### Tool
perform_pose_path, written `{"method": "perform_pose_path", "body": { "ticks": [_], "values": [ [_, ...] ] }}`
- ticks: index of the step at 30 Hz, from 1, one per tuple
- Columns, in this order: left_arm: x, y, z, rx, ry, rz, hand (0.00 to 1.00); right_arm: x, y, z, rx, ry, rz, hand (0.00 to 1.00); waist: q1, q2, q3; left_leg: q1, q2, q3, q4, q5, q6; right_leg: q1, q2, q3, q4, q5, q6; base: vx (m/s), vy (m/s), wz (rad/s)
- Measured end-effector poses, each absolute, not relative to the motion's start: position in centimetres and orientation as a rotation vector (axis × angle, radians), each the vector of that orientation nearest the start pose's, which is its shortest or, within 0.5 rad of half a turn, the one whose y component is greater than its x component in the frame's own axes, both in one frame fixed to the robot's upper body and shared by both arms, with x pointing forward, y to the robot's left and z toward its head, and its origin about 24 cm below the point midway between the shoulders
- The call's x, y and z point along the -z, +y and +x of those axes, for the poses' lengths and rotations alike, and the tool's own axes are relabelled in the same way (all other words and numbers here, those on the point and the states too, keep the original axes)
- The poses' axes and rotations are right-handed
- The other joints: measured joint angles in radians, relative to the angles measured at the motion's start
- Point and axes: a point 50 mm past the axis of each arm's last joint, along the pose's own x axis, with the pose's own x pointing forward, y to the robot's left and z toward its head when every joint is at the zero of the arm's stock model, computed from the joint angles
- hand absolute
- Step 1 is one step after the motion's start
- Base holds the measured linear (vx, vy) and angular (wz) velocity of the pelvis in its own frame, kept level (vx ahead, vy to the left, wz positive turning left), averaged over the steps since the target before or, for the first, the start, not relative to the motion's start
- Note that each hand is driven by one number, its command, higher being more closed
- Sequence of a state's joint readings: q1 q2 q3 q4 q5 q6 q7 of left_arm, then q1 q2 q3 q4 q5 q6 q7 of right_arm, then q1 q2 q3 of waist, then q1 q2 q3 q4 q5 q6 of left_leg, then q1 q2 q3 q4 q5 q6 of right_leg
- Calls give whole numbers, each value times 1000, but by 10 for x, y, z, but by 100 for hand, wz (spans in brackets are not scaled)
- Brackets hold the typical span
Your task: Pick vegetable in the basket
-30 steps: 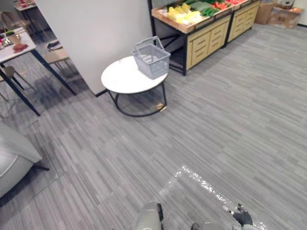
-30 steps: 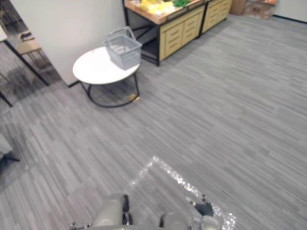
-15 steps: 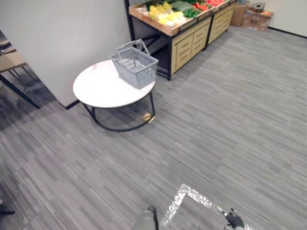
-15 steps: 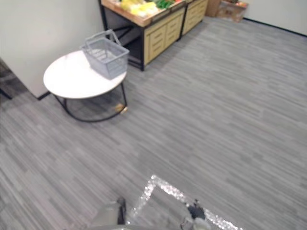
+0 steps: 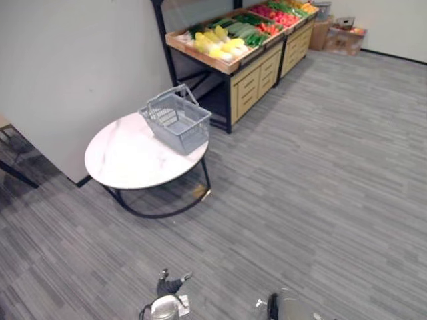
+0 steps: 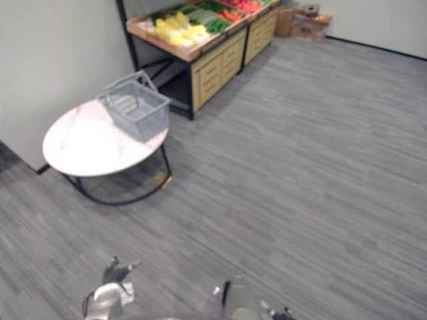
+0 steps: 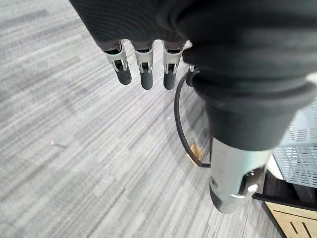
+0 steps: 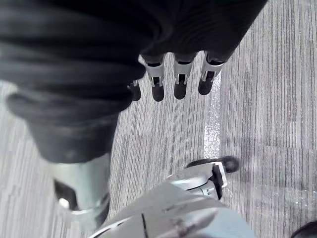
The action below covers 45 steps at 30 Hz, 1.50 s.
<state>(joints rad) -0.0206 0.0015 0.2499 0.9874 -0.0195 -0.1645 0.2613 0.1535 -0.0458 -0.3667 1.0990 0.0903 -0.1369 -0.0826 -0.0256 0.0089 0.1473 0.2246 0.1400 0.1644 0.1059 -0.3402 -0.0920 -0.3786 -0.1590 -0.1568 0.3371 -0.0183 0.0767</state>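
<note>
A grey wire basket (image 5: 176, 123) with its handle up stands on the far edge of a round white table (image 5: 130, 160); I see nothing inside it. Behind it, a wooden stand (image 5: 230, 63) holds yellow vegetables (image 5: 217, 43), green vegetables (image 5: 243, 32) and red vegetables (image 5: 270, 12). My left hand (image 5: 170, 284) hangs low over the floor, well short of the table, its fingers (image 7: 143, 74) straight and holding nothing. My right hand (image 8: 181, 82) also hangs over the floor with straight fingers and nothing in it. A corner of the basket (image 7: 297, 158) shows past the left hand.
A pale wall (image 5: 67, 67) rises behind the table at the left. Cardboard boxes (image 5: 343, 39) sit at the far end of the stand. Grey striped floor (image 5: 320, 180) stretches from me to the table and stand. The table's black ring base (image 5: 157, 212) sits on the floor.
The whole picture has swung, so the camera has moved: table and stand now show fuller and closer. My left hand now shows at the bottom edge.
</note>
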Motion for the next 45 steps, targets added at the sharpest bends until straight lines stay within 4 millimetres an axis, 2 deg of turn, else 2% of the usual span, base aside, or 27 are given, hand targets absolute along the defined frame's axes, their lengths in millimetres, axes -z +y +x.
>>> {"method": "perform_pose_path", "body": {
  "ticks": [1, 2, 4, 6, 7, 9, 10, 14, 16, 18, 20, 22, 23, 24, 25, 27, 28, 32, 35, 36, 37, 38, 39, 40, 41, 43, 45],
  "values": [
    [135, 198, 152, -498, 810, -23, 0, 164, -221, 53, 548, 1079, 151, 0, -1, 8, 0, 10, 17, -11, -6, -14, 1, 5, 6, -12, -5, 49, 4, 632, -423, 11],
    [138, 190, 152, -498, 823, -56, 0, 162, -225, 54, 555, 1071, 144, 0, 3, 32, -1, 30, 48, -29, -13, -4, 34, -8, 43, -35, 68, -34, -24, 697, -453, 7],
    [140, 188, 150, -510, 837, -81, 0, 161, -222, 63, 540, 1049, 142, 0, 4, 11, 14, 30, 52, -47, 47, 85, 11, -22, 34, -41, 191, -114, -74, 601, -398, 1],
    [147, 183, 134, -557, 891, -133, 0, 160, -225, 65, 518, 1046, 109, 0, 2, 31, 3, 1, 85, -83, 185, 160, -1, 39, 60, -64, 194, -182, -93, 542, -334, 8],
    [151, 184, 123, -588, 919, -164, 0, 160, -227, 66, 512, 1047, 99, 0, 0, 42, 0, -101, 109, -145, 406, 253, -39, 105, 81, -87, 149, -206, -103, 599, -355, 22],
    [155, 186, 112, -620, 952, -189, 0, 159, -228, 65, 518, 1047, 96, 0, 2, 45, 0, -206, 117, -199, 621, 342, -99, 165, 98, -100, 98, -213, -110, 434, -224, 15],
    [158, 195, 99, -675, 980, -220, 0, 159, -230, 64, 533, 1048, 103, 0, 9, 43, 2, -317, 112, -203, 872, 354, -122, 248, 113, -104, 34, -217, -116, 408, -144, -1],
    [163, 208, 67, -797, 1023, -296, 0, 159, -232, 63, 531, 1052, 103, 0, 40, 38, 7, -466, 49, -108, 1099, 300, -108, 432, 117, -67, -94, -217, -116, 376, -45, -31],
    [165, 209, 55, -813, 1045, -307, 0, 159, -232, 65, 523, 1051, 106, 0, 57, 38, 8, -535, 32, -73, 1072, 244, -86, 497, 114, -52, -148, -214, -110, 284, 48, -26],
    [167, 206, 42, -824, 1085, -322, 0, 160, -230, 68, 515, 1054, 121, 0, 65, 32, 10, -588, 20, -26, 929, 176, -42, 557, 99, -52, -186, -209, -101, 333, 133, -14],
    [169, 207, 30, -834, 1117, -315, 0, 161, -227, 68, 504, 1060, 125, 0, 71, 19, 14, -585, 26, 62, 690, 175, 20, 610, 58, -59, -198, -212, -81, 328, 221, -15],
    [169, 206, 26, -830, 1128, -306, 0, 161, -227, 63, 501, 1068, 119, 0, 77, 17, 10, -555, 33, 111, 411, 261, 91, 643, 28, -61, -196, -233, -43, 351, 256, -10],
    [171, 199, 18, -811, 1158, -305, 0, 160, -234, 55, 508, 1072, 96, 0, 87, 55, -12, -529, 54, 103, 218, 407, 111, 661, 44, -58, -185, -257, -3, 366, 295, 8],
    [170, 207, 20, -810, 1151, -285, 0, 161, -227, 57, 479, 1084, 92, 0, 83, 28, -18, -523, 8, 103, 219, 384, 106, 667, -1, -55, -170, -290, 23, 385, 324, 35],
    [167, 215, 28, -796, 1123, -250, 0, 163, -219, 59, 423, 1092, 72, 0, 78, -4, -28, -510, -32, 99, 154, 389, 106, 650, -5, -39, -162, -294, 11, 274, 233, 44],
    [166, 216, 37, -796, 1091, -252, 0, 163, -214, 62, 391, 1090, 57, 0, 94, -23, -27, -490, -70, 107, 98, 390, 106, 622, 0, -31, -166, -276, -1, 163, 137, 16],
    [166, 216, 38, -803, 1090, -255, 0, 163, -213, 64, 380, 1086, 50, 0, 100, -27, -31, -476, -78, 129, 97, 367, 112, 630, -11, -27, -162, -256, 6, 134, 126, -7],
    [168, 210, 30, -789, 1131, -242, 0, 163, -219, 62, 414, 1085, 59, 0, 93, 4, -57, -435, -75, 160, 73, 347, 112, 643, -9, 24, -160, -170, 9, 77, 104, -8],
    [169, 212, 27, -714, 1166, -172, 0, 165, -222, 55, 442, 1115, 76, 0, 80, -5, -86, -427, -100, 152, 8, 357, 97, 601, -17, 26, -106, -143, 11, 62, 121, 23],
    [169, 212, 29, -672, 1172, -138, 0, 165, -224, 52, 444, 1126, 73, 0, 78, 1, -90, -415, -122, 147, -39, 356, 92, 554, -30, 27, -20, -140, 6, 58, 162, 46],
    [169, 217, 31, -647, 1173, -104, 0, 167, -223, 46, 444, 1148, 75, 0, 63, -17, -94, -377, -156, 143, -89, 345, 76, 475, -83, 32, 102, -124, -19, 90, 184, 49],
    [167, 223, 33, -640, 1164, -79, 0, 167, -220, 46, 435, 1151, 76, 0, 56, -47, -89, -387, -183, 140, -16, 343, 124, 442, -121, 42, 177, -122, -18, 203, 127, 31],
    [167, 230, 26, -620, 1194, -33, 0, 167, -220, 48, 406, 1151, 49, 0, 58, -65, -75, -389, -187, 84, 184, 280, 164, 379, -146, 76, 340, -100, 8, 276, 35, 2],
    [168, 227, 19, -606, 1218, -25, 0, 166, -224, 47, 394, 1151, 27, 0, 58, -39, -80, -353, -168, 44, 153, 203, 106, 351, -133, 84, 408, -65, 22, 426, 48, -5],
    [169, 228, 13, -582, 1249, 1, 0, 166, -223, 47, 373, 1158, 3, 0, 51, -47, -66, -304, -189, 39, 121, 171, 120, 308, -154, 121, 526, -8, 21, 390, 73, -5],
    [168, 229, 17, -541, 1245, 44, 0, 167, -218, 49, 319, 1157, -31, 0, 51, -55, -59, -267, -189, 40, 85, 178, 131, 232, -154, 107, 615, -85, -4, 226, 86, -1],
    [167, 231, 28, -521, 1220, 61, 0, 165, -214, 65, 247, 1122, -81, 0, 52, -59, -51, -237, -180, 32, 45, 184, 126, 179, -133, 12, 510, -199, 0, 120, 52, 0]
  ]
}}
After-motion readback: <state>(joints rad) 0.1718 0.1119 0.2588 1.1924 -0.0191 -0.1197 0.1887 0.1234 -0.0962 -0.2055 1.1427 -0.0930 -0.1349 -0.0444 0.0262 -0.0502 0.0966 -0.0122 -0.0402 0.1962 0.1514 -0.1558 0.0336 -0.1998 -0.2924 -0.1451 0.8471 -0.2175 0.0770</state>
